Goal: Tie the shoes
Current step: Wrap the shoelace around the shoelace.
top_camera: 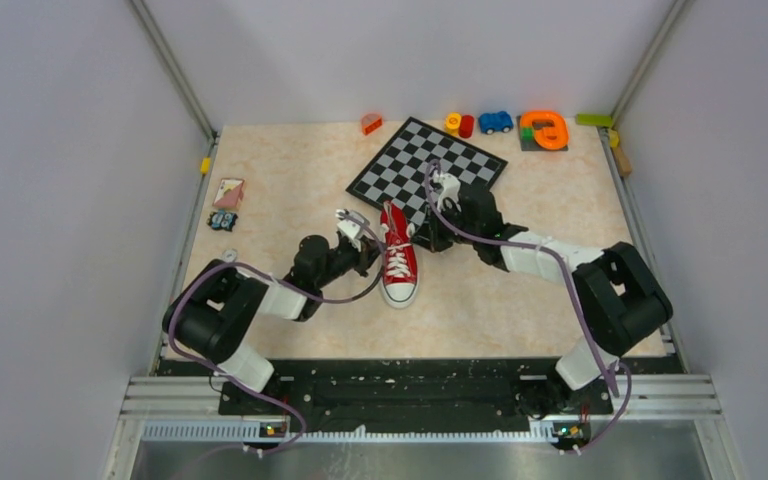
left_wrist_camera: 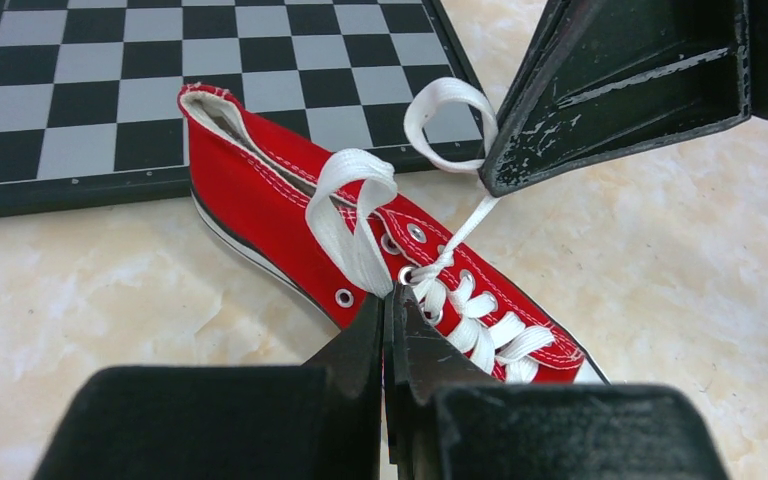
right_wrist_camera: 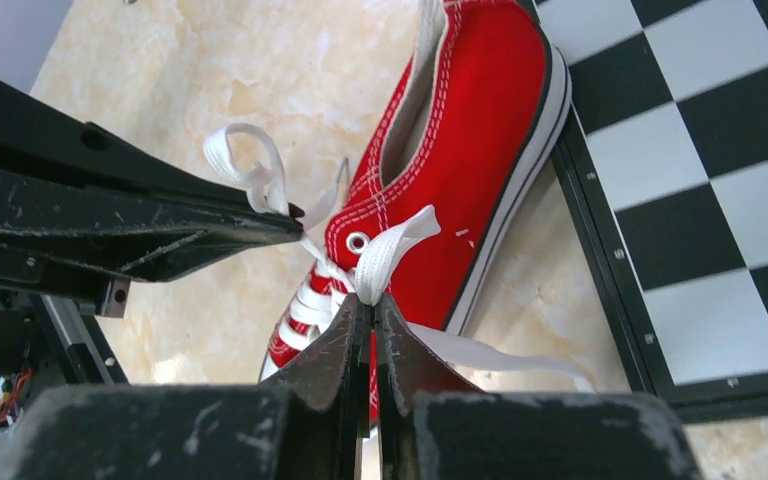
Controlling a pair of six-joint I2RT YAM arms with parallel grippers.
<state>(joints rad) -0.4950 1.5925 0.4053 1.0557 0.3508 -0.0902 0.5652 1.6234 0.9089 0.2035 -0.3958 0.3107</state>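
Nearest us, our left gripper (left_wrist_camera: pixel 388 300) is pinched tight on one loop of the white laces (left_wrist_camera: pixel 355 215). Our right gripper (right_wrist_camera: pixel 370 305) is clamped on the other loop. They flank the red sneaker (top_camera: pixel 398 262), which lies mid-table (top_camera: pixel 520 310), toe toward us and heel at the chessboard's (top_camera: pixel 457 160) near edge. Each arm's finger blocks part of the other wrist view. Beyond, a blue toy car (top_camera: pixel 495 122) sits by the far edge.
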